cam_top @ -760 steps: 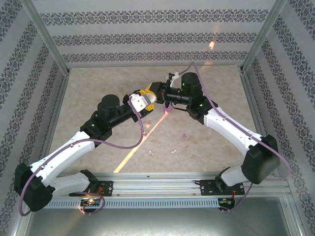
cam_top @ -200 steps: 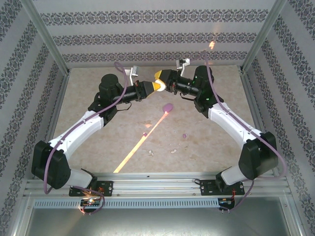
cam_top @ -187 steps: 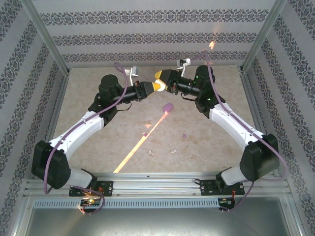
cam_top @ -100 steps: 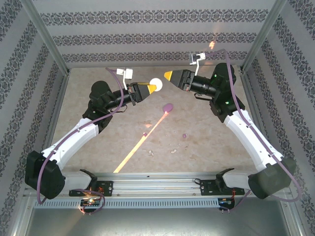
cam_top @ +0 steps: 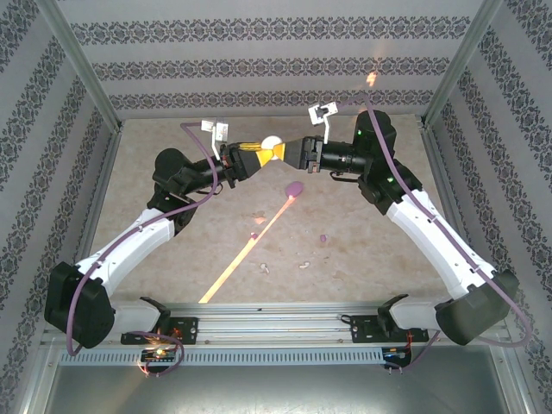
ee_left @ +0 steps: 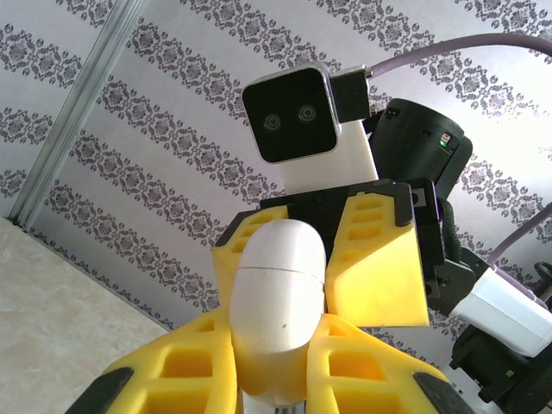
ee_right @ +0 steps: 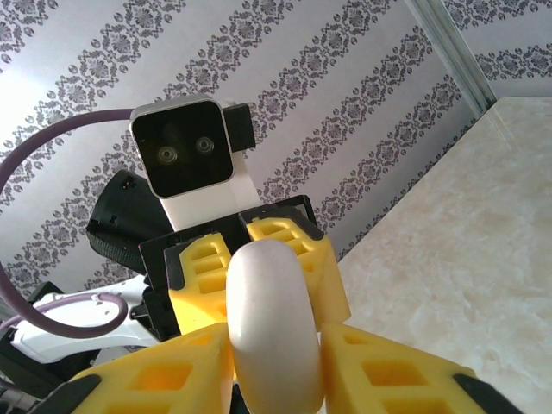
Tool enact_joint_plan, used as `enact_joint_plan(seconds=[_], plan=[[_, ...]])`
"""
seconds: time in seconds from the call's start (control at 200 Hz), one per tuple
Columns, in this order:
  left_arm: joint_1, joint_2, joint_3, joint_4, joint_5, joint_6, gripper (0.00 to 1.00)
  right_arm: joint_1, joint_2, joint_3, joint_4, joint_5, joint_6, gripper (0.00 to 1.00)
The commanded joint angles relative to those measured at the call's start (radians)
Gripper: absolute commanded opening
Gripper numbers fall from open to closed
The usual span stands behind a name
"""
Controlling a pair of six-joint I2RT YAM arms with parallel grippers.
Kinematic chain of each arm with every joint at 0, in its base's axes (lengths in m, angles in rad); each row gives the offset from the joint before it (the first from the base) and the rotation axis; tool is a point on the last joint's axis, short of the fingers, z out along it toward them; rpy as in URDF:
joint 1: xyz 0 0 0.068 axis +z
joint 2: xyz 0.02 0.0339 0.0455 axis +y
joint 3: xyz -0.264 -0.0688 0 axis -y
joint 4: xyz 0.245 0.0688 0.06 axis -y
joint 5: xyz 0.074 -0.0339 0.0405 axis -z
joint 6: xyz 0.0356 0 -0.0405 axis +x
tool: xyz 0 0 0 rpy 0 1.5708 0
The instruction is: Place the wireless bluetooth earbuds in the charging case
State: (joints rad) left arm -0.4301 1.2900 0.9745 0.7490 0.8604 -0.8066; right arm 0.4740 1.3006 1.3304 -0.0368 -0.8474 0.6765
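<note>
A closed white charging case (cam_top: 272, 143) is held in the air over the far middle of the table, with my left gripper (cam_top: 264, 153) shut on its lower body. The right gripper (cam_top: 288, 153) meets it from the other side. In the left wrist view the case (ee_left: 278, 289) stands between my left gripper's (ee_left: 276, 354) yellow fingers, and the right gripper's fingers (ee_left: 375, 267) flank its lid. In the right wrist view my right gripper (ee_right: 272, 366) is closing on the case (ee_right: 269, 310). Tiny earbuds lie on the table, purple (cam_top: 323, 237) (cam_top: 254, 235) and whitish (cam_top: 265, 269) (cam_top: 304, 265).
A purple case (cam_top: 294, 187) lies on the marble table (cam_top: 172, 259) below the two grippers, at the head of an orange light streak (cam_top: 246, 250). Patterned walls (cam_top: 259, 60) and metal posts (cam_top: 86, 78) close in the back and sides.
Half a second ago the right gripper hung apart from the white case. It has moved left onto it and its fingers are closing round it. The left arm shifted slightly.
</note>
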Motion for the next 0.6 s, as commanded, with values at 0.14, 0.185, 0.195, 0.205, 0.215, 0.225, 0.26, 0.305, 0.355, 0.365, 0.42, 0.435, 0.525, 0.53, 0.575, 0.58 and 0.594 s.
enact_joint_plan(seconds=[0.14,0.185,0.195,0.205,0.215,0.225,0.26,0.305,0.355,0.365,0.42,0.435,0.525,0.53,0.575,0.58,0.594], plan=[[0.001,-0.048,-0.023,0.033,0.052,0.052,0.09,0.01,0.018,0.038,0.062,-0.054,-0.024,0.14],[0.002,-0.056,-0.027,0.024,0.056,0.061,0.14,0.011,0.017,0.04,0.056,-0.061,-0.04,0.12],[0.003,-0.059,-0.027,0.022,0.057,0.063,0.17,0.011,0.017,0.04,0.054,-0.063,-0.046,0.11],[0.003,-0.061,-0.029,0.018,0.058,0.068,0.18,0.011,0.017,0.042,0.05,-0.064,-0.051,0.11],[0.004,-0.064,-0.029,0.014,0.058,0.073,0.2,0.011,0.017,0.043,0.045,-0.065,-0.058,0.11],[0.004,-0.068,-0.03,0.011,0.06,0.078,0.24,0.011,0.016,0.045,0.04,-0.066,-0.064,0.1],[0.007,-0.079,-0.033,-0.007,0.06,0.095,0.36,0.01,0.014,0.052,0.017,-0.067,-0.095,0.09],[0.02,-0.101,-0.039,-0.042,0.056,0.119,0.47,0.009,0.009,0.065,-0.03,-0.063,-0.143,0.09],[0.038,-0.129,-0.042,-0.102,0.053,0.151,0.54,0.009,0.004,0.082,-0.092,-0.048,-0.207,0.09],[0.042,-0.135,-0.042,-0.116,0.053,0.159,0.55,0.01,0.002,0.085,-0.104,-0.044,-0.22,0.09],[0.063,-0.166,-0.036,-0.2,0.068,0.221,0.59,0.011,-0.004,0.102,-0.167,-0.032,-0.292,0.09],[0.068,-0.174,-0.032,-0.227,0.077,0.241,0.6,0.011,-0.004,0.107,-0.183,-0.031,-0.311,0.09],[0.079,-0.212,-0.004,-0.371,0.144,0.392,0.61,0.014,-0.005,0.129,-0.254,-0.038,-0.4,0.08],[0.08,-0.214,-0.001,-0.381,0.147,0.4,0.61,0.014,-0.005,0.13,-0.256,-0.039,-0.405,0.08],[0.079,-0.226,0.025,-0.476,0.164,0.468,0.62,0.022,-0.002,0.14,-0.281,-0.05,-0.446,0.08],[0.079,-0.226,0.027,-0.487,0.166,0.474,0.62,0.023,-0.002,0.141,-0.285,-0.05,-0.451,0.08],[0.08,-0.226,0.037,-0.516,0.171,0.495,0.62,0.028,-0.001,0.145,-0.293,-0.054,-0.465,0.08]])
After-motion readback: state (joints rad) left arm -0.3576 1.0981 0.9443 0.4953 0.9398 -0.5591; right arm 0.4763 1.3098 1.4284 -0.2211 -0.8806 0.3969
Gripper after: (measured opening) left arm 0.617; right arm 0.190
